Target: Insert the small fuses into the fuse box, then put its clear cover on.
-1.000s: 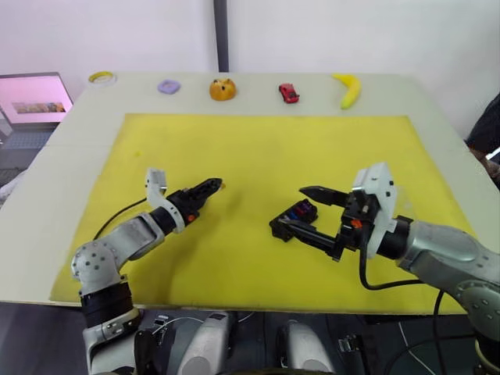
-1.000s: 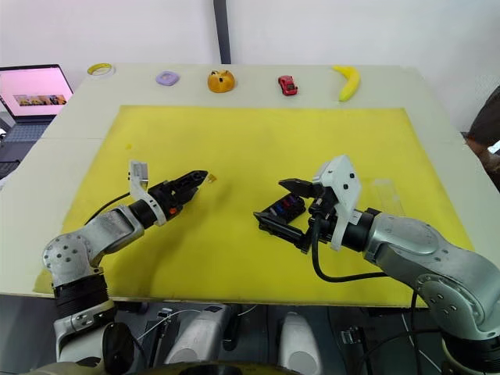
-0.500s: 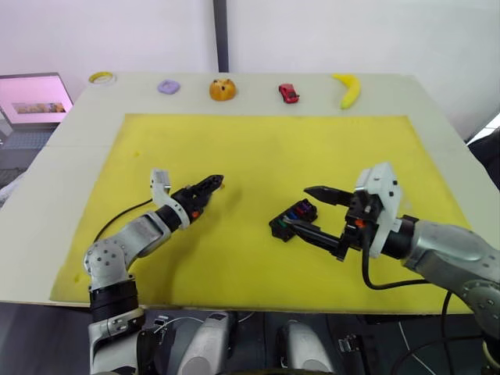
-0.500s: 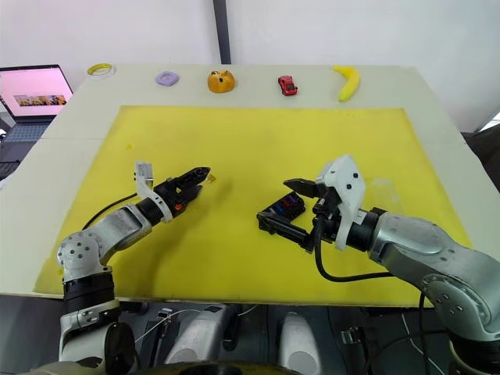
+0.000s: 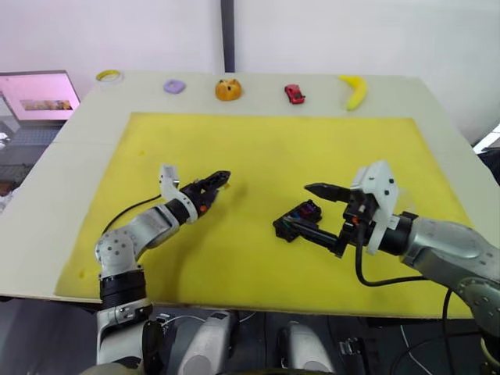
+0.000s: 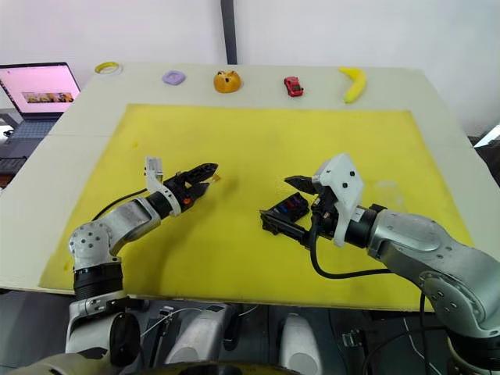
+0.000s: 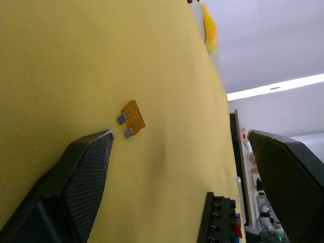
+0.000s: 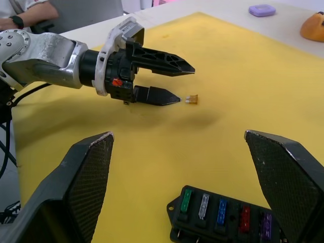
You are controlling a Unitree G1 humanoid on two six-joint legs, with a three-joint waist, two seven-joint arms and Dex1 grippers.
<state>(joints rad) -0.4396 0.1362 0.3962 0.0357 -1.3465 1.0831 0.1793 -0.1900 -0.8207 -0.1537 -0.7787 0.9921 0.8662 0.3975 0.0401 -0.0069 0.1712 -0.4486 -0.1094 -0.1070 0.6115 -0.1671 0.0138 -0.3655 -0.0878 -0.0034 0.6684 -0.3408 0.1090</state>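
On your left, the left pincer (image 6: 205, 175) lies low over the yellow mat (image 6: 258, 133) with its two fingers apart, and nothing is between them. The reason seems clear: the last loose fuse (image 7: 130, 118), an orange-brown one, rests flat on the mat just beyond the fingertips, so the pincer is lined up to take it. In the left wrist view the fuse lies between the two fingers but farther out, not touching either of them. Its two metal legs point back toward the pincer and to one side, and its colored body points away; it is lying down, not standing.

In the middle, the fuse box (image 8: 228, 220) sits on the mat, well apart from the loose fuse. Its long axis runs diagonal on the desk (image 6: 94, 101), from near-left to far-right. One row holds already green, grey, blue, red and purple fuses, standing upright in their slots.

On your right, the right pincer (image 6: 291, 205) is wide apart well above the box, not touching it.
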